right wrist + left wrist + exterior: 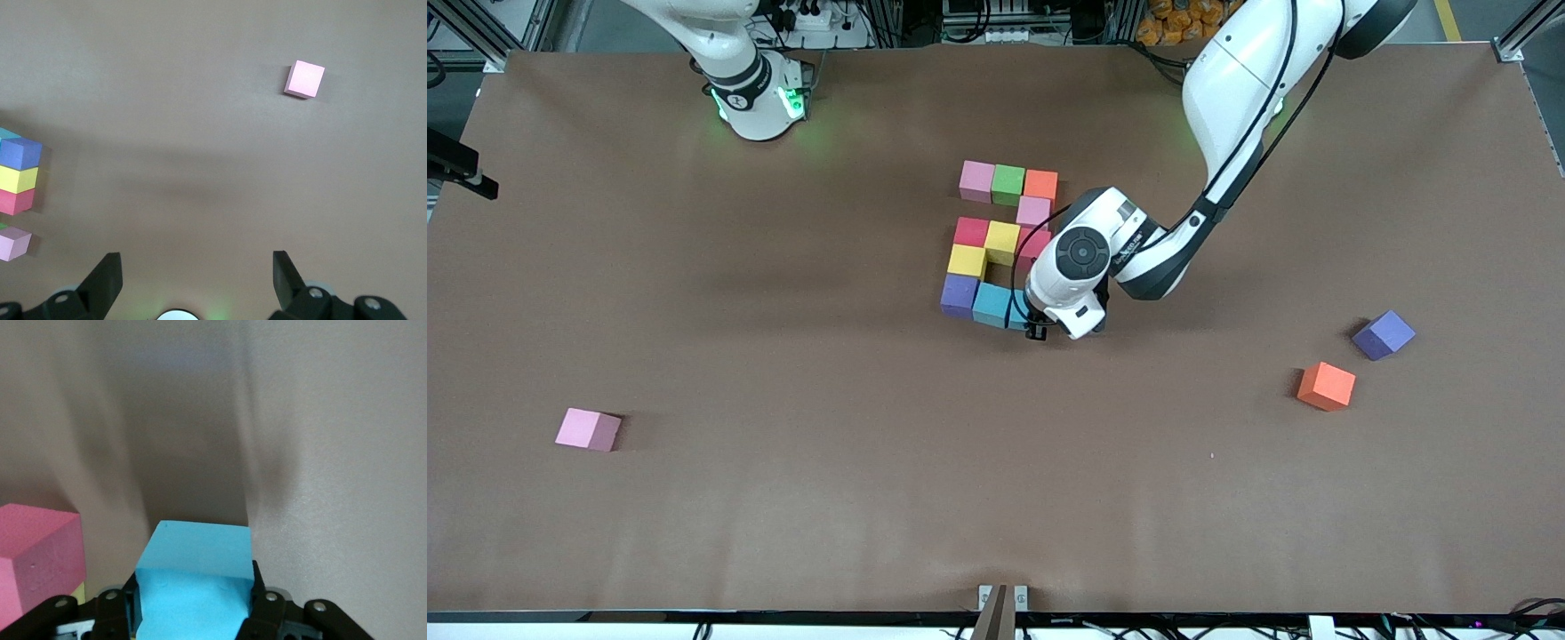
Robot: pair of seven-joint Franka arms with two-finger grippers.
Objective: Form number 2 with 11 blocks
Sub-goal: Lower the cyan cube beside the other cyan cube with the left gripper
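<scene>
Blocks (pixel 1000 244) sit clustered mid-table on brown matte tabletop (pixel 783 498).

The left arm reaches down from its base to the middle of the brown bench (pixel 694 498), its wrist bent over and its black left claw (pixel 193 613) lowered, fingers (pixel 267 607) clamped on a sky-blue foam cube (pixel 197 587). The right arm waits near its base, with the right claw (pixel 197 280) held high and its fingers (pixel 107 277) spread wide.
</scene>
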